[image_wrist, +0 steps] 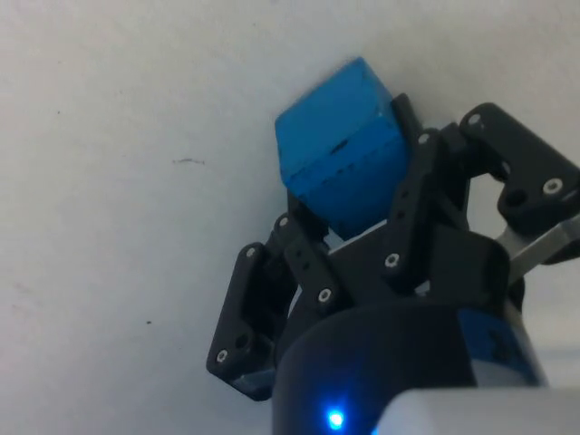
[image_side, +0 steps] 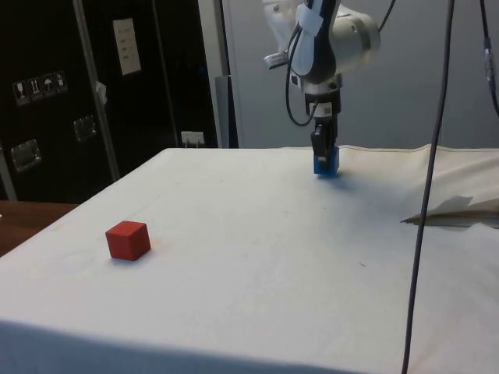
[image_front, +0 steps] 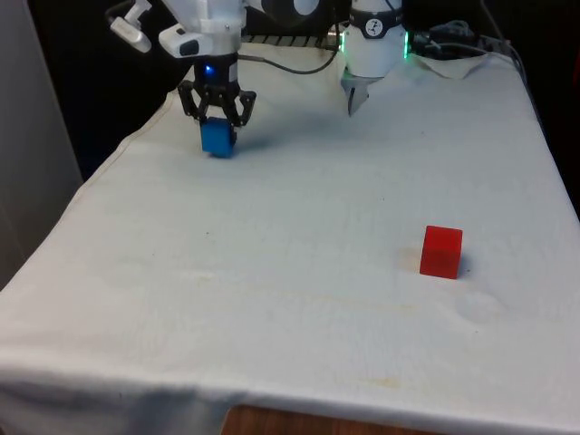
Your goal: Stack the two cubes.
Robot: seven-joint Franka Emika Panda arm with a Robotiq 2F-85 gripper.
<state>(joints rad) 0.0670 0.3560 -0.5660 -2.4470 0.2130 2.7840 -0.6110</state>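
Note:
A blue cube [image_front: 217, 138] sits at the far end of the table on the front view's left, and my gripper [image_front: 217, 125] is shut on it from above. From the side, the blue cube [image_side: 327, 163] rests at or just above the cloth under the gripper [image_side: 323, 152]. The wrist view has the blue cube [image_wrist: 340, 166] clamped between the black fingers [image_wrist: 407, 204]. A red cube [image_front: 441, 251] lies alone near the table's front on the front view's right, far from the gripper; the side view has this red cube [image_side: 128, 239] by the near left edge.
A white cloth [image_front: 299, 272] covers the table. Crumpled cloth and cables [image_front: 458, 50] lie at the far corner on the front view's right. A dark cable [image_side: 429, 187] hangs down in the side view's foreground.

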